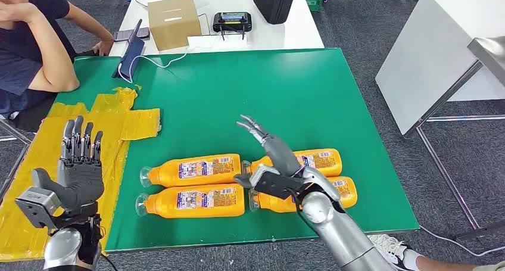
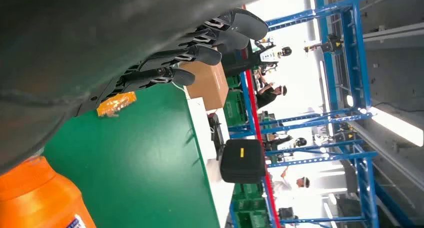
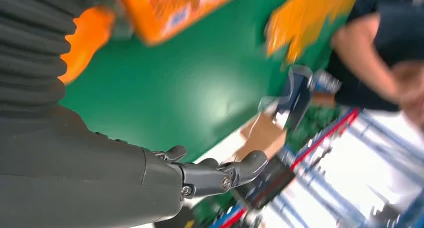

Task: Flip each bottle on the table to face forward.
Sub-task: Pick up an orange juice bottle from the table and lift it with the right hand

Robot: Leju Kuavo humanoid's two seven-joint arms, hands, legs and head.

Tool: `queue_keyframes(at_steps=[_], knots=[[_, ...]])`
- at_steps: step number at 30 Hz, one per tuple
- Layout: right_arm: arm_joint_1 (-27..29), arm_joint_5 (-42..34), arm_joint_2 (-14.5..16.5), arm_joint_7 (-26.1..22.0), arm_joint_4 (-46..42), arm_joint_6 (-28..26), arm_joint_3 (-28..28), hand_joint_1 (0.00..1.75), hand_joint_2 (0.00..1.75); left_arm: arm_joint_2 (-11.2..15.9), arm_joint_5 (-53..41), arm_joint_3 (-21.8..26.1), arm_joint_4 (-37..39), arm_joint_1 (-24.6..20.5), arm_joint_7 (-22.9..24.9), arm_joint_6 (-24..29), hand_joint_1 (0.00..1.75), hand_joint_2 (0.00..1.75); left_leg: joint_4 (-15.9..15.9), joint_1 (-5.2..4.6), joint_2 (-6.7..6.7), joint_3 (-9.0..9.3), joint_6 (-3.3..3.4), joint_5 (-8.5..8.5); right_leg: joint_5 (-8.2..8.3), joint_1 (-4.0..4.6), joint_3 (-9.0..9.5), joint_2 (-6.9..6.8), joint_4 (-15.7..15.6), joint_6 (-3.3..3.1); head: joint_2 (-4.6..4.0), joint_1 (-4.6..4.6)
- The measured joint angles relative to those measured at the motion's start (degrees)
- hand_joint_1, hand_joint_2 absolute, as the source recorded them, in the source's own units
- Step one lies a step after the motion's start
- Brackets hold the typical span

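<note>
Four orange bottles lie on their sides in two rows on the green table (image 1: 238, 92), caps pointing left. The far left bottle (image 1: 193, 170) and near left bottle (image 1: 193, 201) show their printed labels upward. The far right bottle (image 1: 318, 159) also shows a label. My right arm partly covers the near right bottle (image 1: 342, 190). My right hand (image 1: 271, 158) hovers over the right pair with its fingers spread, holding nothing. My left hand (image 1: 80, 164) is raised over the yellow tape, fingers straight and empty. An orange bottle (image 2: 40, 198) appears beside my left hand (image 2: 200, 42). Another orange bottle (image 3: 175, 7) lies beyond my right hand (image 3: 215, 177).
A person (image 1: 30, 44) sits at the far left corner. A phone on a stand (image 1: 130, 56) stands at the table's far edge. A cardboard box (image 1: 172, 21), a controller (image 1: 232, 22) and a black case (image 1: 274, 2) sit on the white table behind. Yellow tape (image 1: 89, 122) covers the left side.
</note>
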Motion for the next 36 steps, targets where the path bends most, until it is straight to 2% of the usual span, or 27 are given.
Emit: queue_keyframes(at_steps=[9, 15, 23, 36], knots=[[-2.72, -0.25, 1.92, 2.91, 4.95, 0.79, 8.74, 0.00, 1.75, -0.11, -0.68, -0.29, 1.12, -0.25, -0.18, 0.44, 0.00, 0.00, 0.00, -0.01, -0.01, 0.00, 0.00, 0.00, 0.01, -0.02, 0.01, 0.00, 0.00, 0.00, 0.00, 0.02], [-3.29, 4.00, 2.63, 4.95, 7.30, -2.17, 13.48, 0.00, 1.75, -0.11, -0.75, -0.20, 1.43, -0.20, -0.17, 0.37, 0.00, 0.00, 0.00, -0.01, -0.01, -0.02, 0.00, 0.00, 0.01, -0.01, 0.00, 0.00, 0.00, 0.00, 0.00, 0.01], [-3.33, 11.12, 2.81, 8.77, 10.43, -4.83, 18.30, 0.00, 1.75, -0.29, -0.75, 1.08, 1.43, 0.67, -0.17, -0.17, 0.00, 0.00, -0.01, -0.01, 0.00, -0.02, 0.00, 0.00, 0.00, -0.01, -0.01, 0.00, 0.00, 0.00, 0.00, 0.02], [-3.18, 16.84, 2.82, 11.42, 13.61, -6.12, 22.80, 0.00, 1.75, -0.88, -0.75, 2.65, 1.01, 2.14, -0.17, -0.42, 0.00, 0.00, 0.00, -0.01, 0.00, -0.02, 0.00, 0.00, 0.00, -0.01, -0.01, 0.00, -0.01, 0.00, 0.00, 0.02]])
